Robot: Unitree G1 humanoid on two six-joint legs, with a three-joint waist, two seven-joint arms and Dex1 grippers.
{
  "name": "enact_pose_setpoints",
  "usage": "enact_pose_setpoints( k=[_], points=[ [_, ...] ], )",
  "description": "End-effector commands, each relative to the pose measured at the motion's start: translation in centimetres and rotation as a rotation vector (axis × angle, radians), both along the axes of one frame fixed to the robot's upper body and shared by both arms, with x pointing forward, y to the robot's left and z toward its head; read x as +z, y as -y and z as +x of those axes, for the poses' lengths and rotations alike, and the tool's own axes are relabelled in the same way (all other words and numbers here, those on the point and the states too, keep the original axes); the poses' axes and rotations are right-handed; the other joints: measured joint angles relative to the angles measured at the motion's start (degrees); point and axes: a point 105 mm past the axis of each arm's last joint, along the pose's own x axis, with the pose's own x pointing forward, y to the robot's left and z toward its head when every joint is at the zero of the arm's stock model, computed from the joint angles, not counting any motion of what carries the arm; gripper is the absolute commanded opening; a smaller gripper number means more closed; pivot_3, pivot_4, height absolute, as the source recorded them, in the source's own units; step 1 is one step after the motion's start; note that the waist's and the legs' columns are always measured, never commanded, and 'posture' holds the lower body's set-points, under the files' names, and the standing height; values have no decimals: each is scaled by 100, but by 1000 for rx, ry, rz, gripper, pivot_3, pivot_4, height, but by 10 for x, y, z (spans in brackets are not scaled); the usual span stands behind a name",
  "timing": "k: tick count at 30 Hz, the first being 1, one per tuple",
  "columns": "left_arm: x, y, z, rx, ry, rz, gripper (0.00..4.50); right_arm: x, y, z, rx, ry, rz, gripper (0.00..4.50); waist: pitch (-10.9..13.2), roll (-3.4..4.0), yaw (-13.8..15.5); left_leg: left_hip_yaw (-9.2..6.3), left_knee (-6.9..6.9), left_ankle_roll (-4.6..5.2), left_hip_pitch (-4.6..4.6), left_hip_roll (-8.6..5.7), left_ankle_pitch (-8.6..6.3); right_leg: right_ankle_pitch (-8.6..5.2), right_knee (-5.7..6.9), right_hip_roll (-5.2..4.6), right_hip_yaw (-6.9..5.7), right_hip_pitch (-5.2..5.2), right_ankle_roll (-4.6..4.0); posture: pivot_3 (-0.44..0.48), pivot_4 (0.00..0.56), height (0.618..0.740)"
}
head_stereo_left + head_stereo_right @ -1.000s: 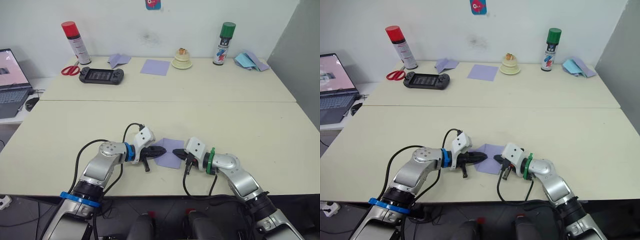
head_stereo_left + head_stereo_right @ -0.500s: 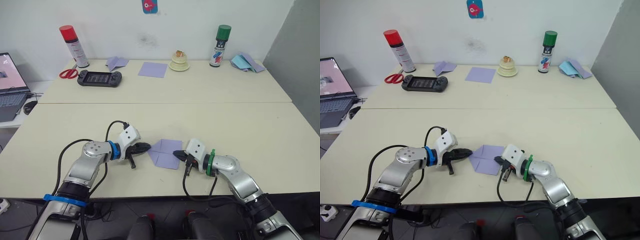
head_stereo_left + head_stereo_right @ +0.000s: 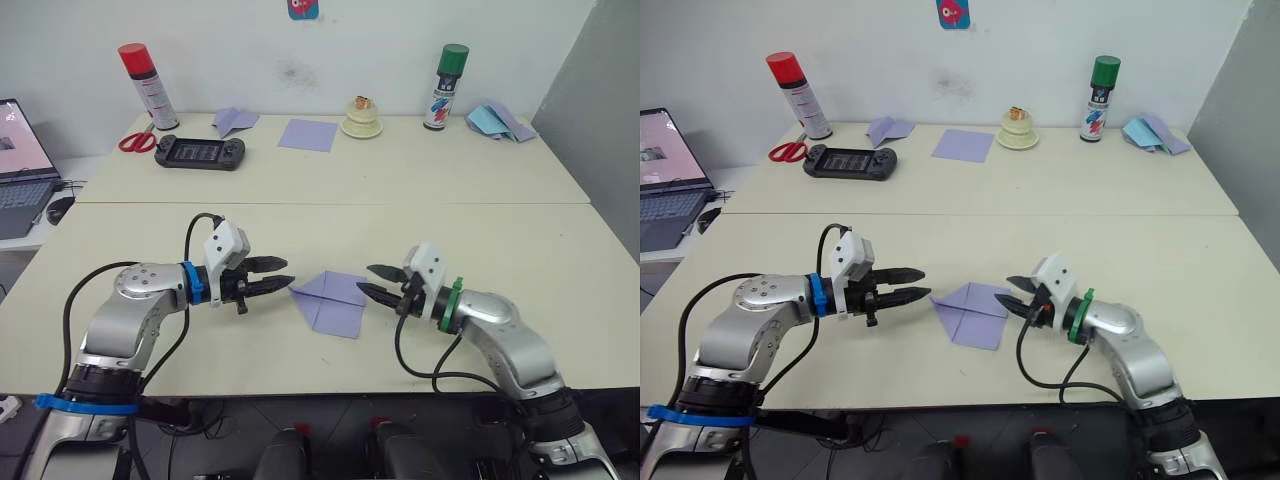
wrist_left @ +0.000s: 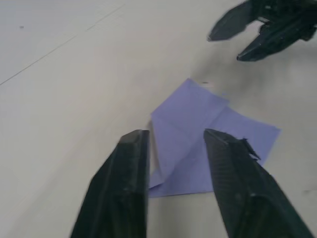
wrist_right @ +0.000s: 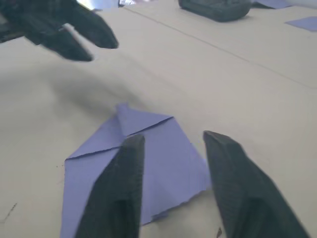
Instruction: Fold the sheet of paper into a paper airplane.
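The sheet of paper (image 3: 330,300) lies flat near the table's front edge. It is lavender, and its folded corners form a point toward my left arm. My left gripper (image 3: 288,271) hovers just left of that point, open and empty. On the paper's right side my right gripper (image 3: 368,279) is likewise open and empty, a little apart from the edge. In the left wrist view the paper (image 4: 190,106) lies beyond my left gripper (image 4: 176,134), with the right gripper (image 4: 225,47) further off. The right wrist view shows the paper (image 5: 168,168) below my right gripper (image 5: 174,137).
Along the back stand a red spray can (image 3: 145,85), scissors (image 3: 138,142), a black game console (image 3: 200,152), a folded lavender piece (image 3: 232,120), a smooth lavender square (image 3: 308,134), a cream object (image 3: 362,117), a green spray can (image 3: 441,85) and light-blue paper (image 3: 500,120). A laptop (image 3: 20,160) sits far left.
Both grippers have gone from shut to open and drawn back from the paper, the left one leftward, the right one rightward. The paper lies free with its folded point showing.
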Motion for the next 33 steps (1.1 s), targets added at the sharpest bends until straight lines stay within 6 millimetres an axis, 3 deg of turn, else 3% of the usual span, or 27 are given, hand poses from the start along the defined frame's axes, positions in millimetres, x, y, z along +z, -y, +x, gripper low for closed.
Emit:
enact_pose_setpoints(
  k=[1,4,5,12,18,21,32,33],
  points=[
    [18,4,-12,-77,21,-10,3214,4,9,12,-69,-146,99,3447,6,1,-1,0,0,0,0,1,0,0,0,1,0,0,0,0,150,740],
    [25,10,-19,-129,14,-11,4195,-12,5,23,-98,-314,159,4500,9,4,-2,3,-1,0,3,2,0,0,-1,3,2,1,-1,0,150,740],
    [27,12,-20,-139,15,-15,4475,-19,2,24,-91,-359,160,4500,10,4,-4,4,-2,0,2,2,0,0,-3,4,3,0,-2,0,150,740],
    [38,18,-26,-152,19,-20,4475,-40,-12,23,-5,-546,119,4500,19,13,-16,16,-7,2,-3,-1,-1,6,-24,3,13,-1,-4,0,150,740],
    [34,20,-32,-146,-3,-19,4475,-41,-31,26,33,-614,189,4500,19,13,-82,12,-11,3,5,12,-2,2,-21,14,9,2,2,0,150,740],
    [35,19,-32,-137,0,-22,4500,-42,-39,28,42,-632,206,3936,19,13,-133,12,-22,3,10,13,-1,2,-21,15,10,2,2,0,150,740],
    [35,19,-30,-121,4,-34,4500,-37,-41,31,50,-611,224,49,13,4,-150,18,-70,2,22,8,0,12,-26,10,15,-10,-15,0,150,740],
    [36,18,-29,-116,3,-38,4500,-32,-42,33,53,-592,244,49,13,4,-147,16,-70,2,23,8,0,3,-26,10,13,-8,0,0,150,740]
  ],
)
